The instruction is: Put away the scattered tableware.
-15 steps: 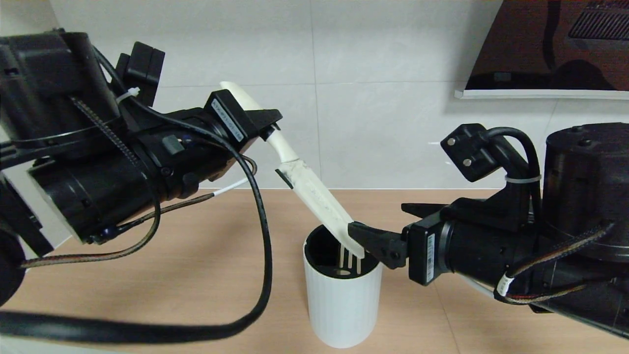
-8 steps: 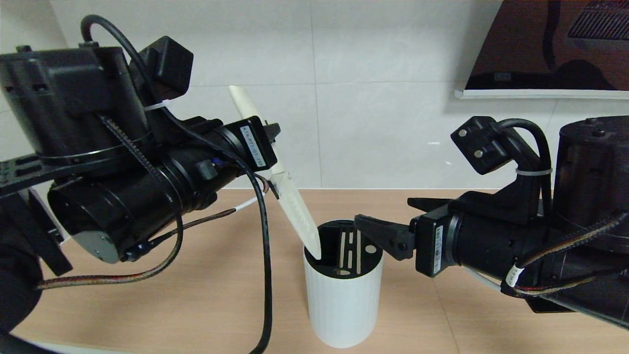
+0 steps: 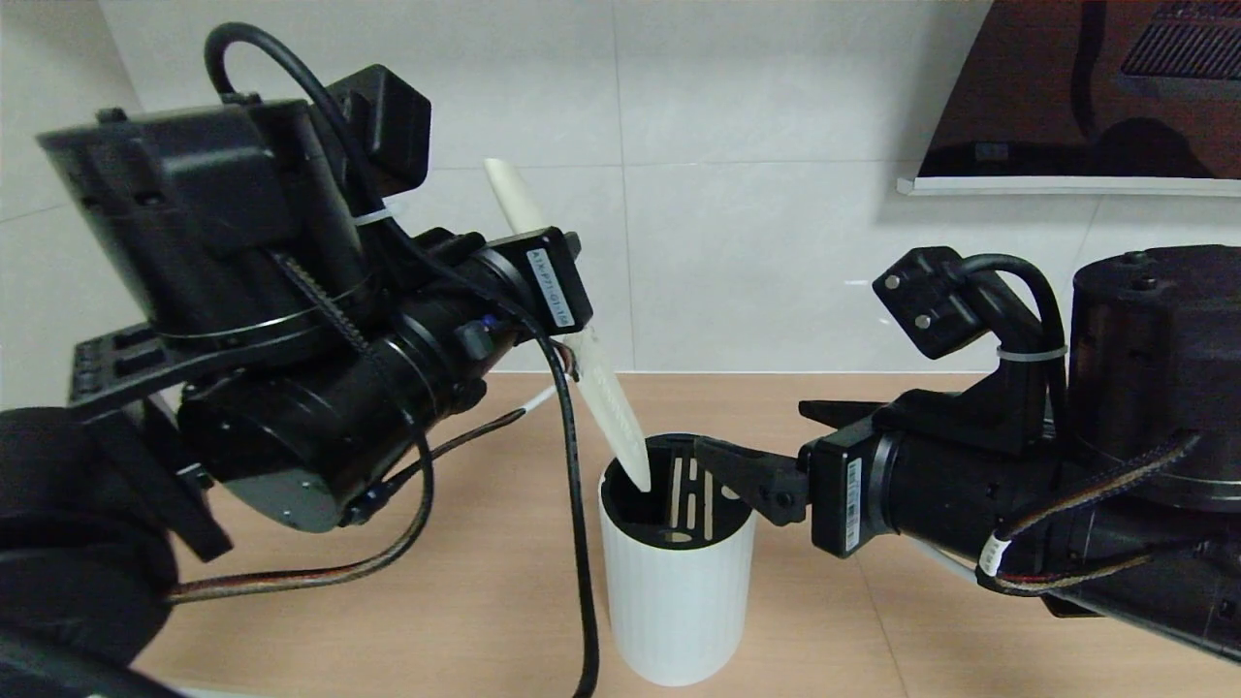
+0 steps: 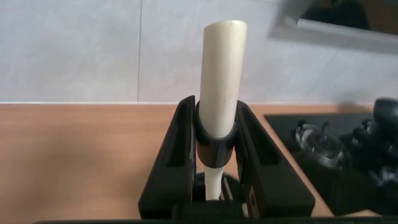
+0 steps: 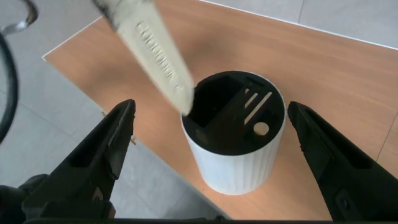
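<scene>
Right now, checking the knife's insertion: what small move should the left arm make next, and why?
Probably lower the left gripper along the blade's line. It is shut on the knife, whose tilted blade has only its tip inside the white holder, so releasing now might tip it out.

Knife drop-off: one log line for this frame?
left gripper: shut on knife | knife: tilted, tip at holder mouth | right gripper: open by holder | holder: upright

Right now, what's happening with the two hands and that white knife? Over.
Left hand shut on knife handle. Knife tilted, tip at mouth of white holder. Right hand open, either side of holder. Nothing blocking the opening.
</scene>
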